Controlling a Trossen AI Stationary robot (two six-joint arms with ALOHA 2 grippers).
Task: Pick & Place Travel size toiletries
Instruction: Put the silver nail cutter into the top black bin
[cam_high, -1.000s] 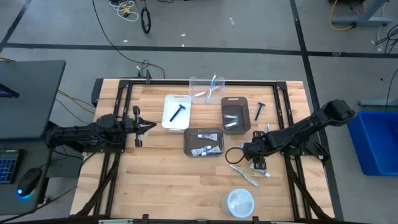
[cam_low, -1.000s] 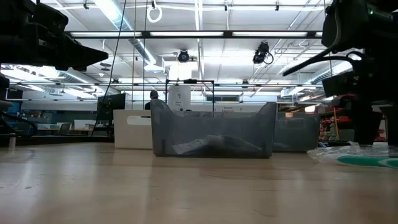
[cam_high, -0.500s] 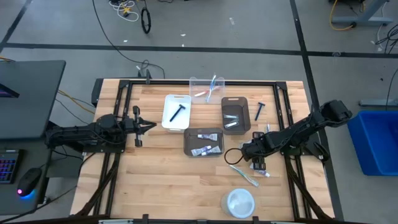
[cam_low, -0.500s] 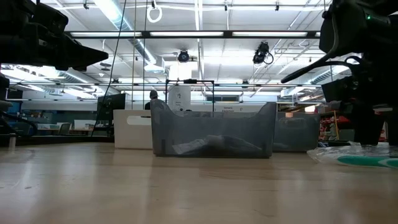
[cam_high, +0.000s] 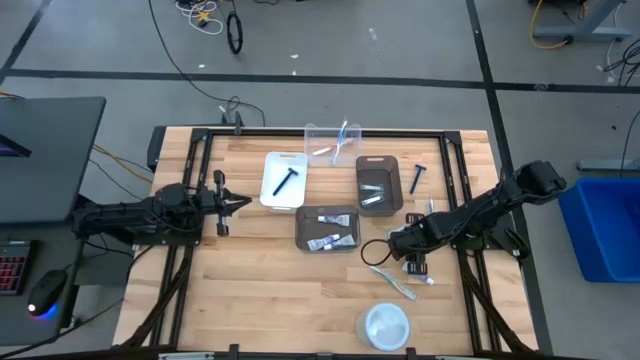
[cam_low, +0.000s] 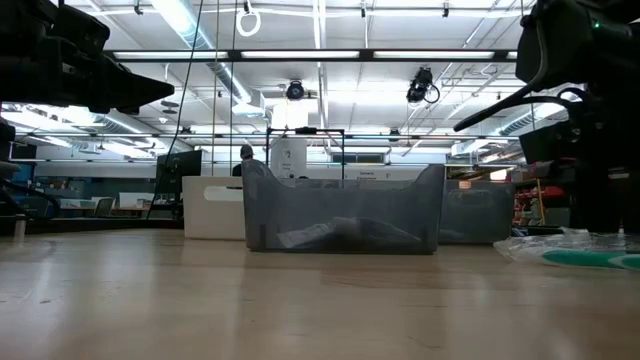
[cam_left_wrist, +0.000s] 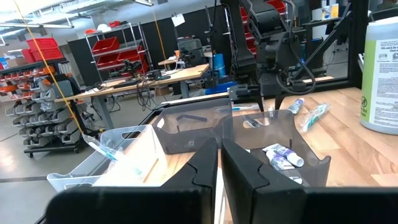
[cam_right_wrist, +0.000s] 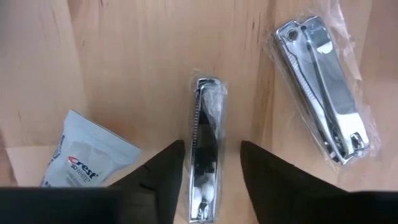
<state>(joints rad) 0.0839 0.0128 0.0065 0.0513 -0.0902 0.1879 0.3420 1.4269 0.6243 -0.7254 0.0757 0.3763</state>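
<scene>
Right wrist view shows our right gripper open around a wrapped nail clipper lying on the table. We judge the grasp is beginning; next, close firmly. Left gripper waits shut.

Between my matt black plastic fingers lies a polished, mirror-bright metal nail clipper sealed in thin, crinkled clear film, a second wrapped clipper gleams likewise, the toothpaste tube looks soft matt plastic, all on smooth, pale-grained wood table.
</scene>
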